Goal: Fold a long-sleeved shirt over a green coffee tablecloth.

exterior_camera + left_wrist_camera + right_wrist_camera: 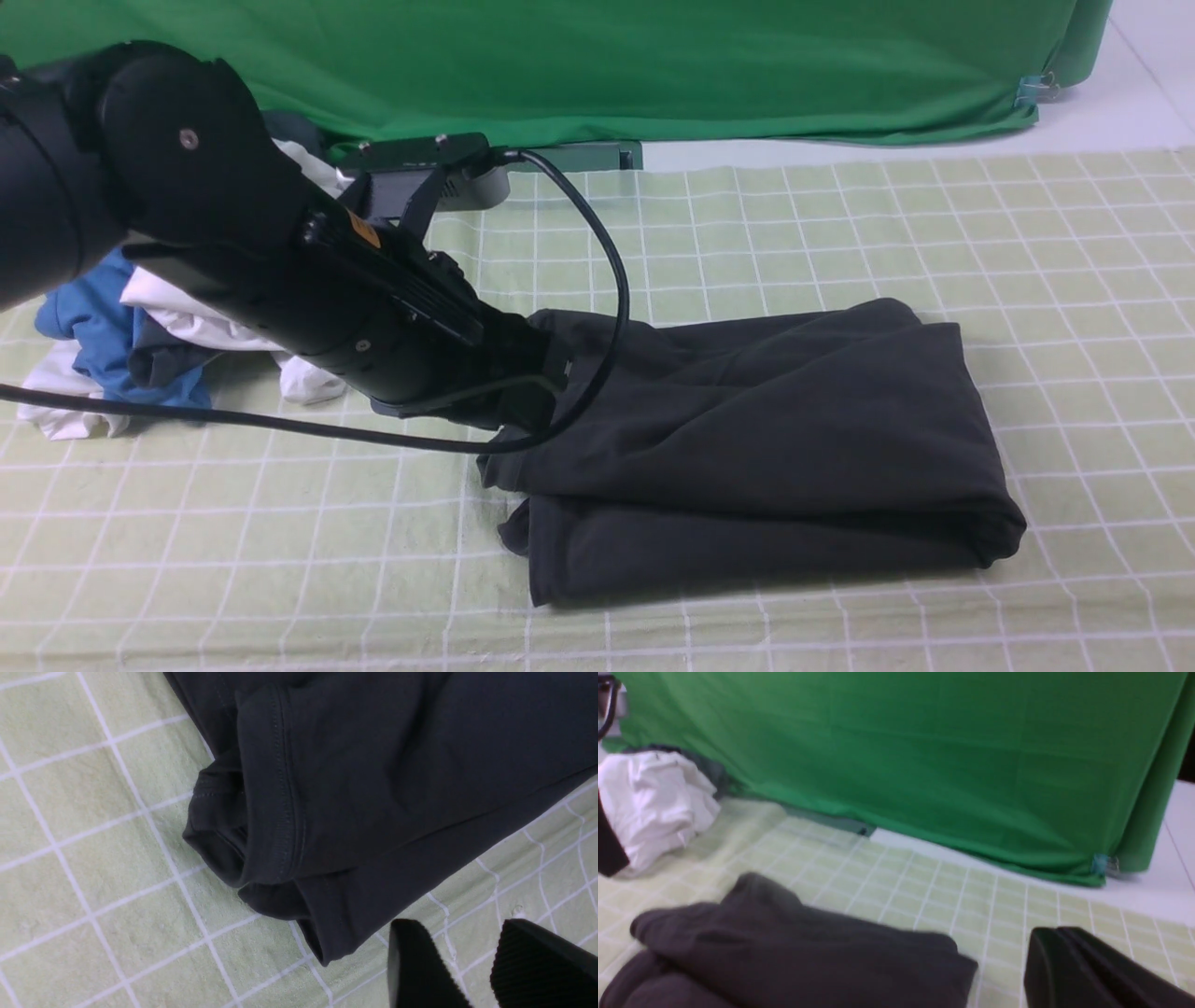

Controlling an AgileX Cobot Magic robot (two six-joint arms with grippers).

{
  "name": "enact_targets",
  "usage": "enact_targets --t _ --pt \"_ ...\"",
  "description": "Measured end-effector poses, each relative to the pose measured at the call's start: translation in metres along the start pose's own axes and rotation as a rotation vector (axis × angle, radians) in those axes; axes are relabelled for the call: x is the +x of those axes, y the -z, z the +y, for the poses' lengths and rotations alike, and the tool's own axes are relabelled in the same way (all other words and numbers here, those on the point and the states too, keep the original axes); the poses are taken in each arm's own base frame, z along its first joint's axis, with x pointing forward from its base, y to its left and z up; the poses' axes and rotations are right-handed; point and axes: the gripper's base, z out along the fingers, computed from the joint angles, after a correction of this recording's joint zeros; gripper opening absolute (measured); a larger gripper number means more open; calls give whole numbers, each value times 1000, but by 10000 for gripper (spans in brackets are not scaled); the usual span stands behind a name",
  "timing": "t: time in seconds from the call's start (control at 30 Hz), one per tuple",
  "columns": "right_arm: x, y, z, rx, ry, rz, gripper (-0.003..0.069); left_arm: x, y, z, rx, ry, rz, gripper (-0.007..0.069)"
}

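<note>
The long-sleeved shirt (756, 439) lay folded on the green coffee tablecloth (840, 224), toward four o'clock of the front view's centre. The left gripper (472, 970) hung just beside the shirt's hemmed edge, jaws apart with nothing between them. The right gripper (1069, 961) had its jaws pressed together, empty. A pile of clothes (112, 345) sat at nine o'clock.

The left arm (280, 280) is built from matte black housings: a large rounded joint cover carrying a small silver screw (189, 140), followed by a tapered black forearm section with a second small screw (359, 345). A small orange label (364, 229) sits beside a ribbed black panel. A grey camera module (439, 173) is bracket-mounted on the wrist. A black cable (597, 252) loops from this module. The left gripper (472, 963) has black fingers, one with a ribbed pad (528, 961). The right gripper (1083, 970) is black and smooth.
</note>
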Motion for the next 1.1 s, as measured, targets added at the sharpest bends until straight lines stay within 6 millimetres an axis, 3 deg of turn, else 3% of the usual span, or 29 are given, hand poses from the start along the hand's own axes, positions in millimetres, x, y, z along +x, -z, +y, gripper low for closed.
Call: enact_targets --t 0.23,0.73,0.83,0.87,1.1 --pt "8 -11 2 2 -1 -116 8 0 0 1 -6 -45 -2 50" --pt "13 -14 3 0 -2 -111 43 -1 0 2 -18 -61 -7 43" --pt "29 -17 4 6 3 -76 51 -1 0 2 -18 -61 -11 43" --pt "45 -19 4 33 32 -42 56 -2 0 2 -19 -61 -21 43" --pt "102 -22 2 163 68 126 69 -3 0 2 -20 -61 -29 43"
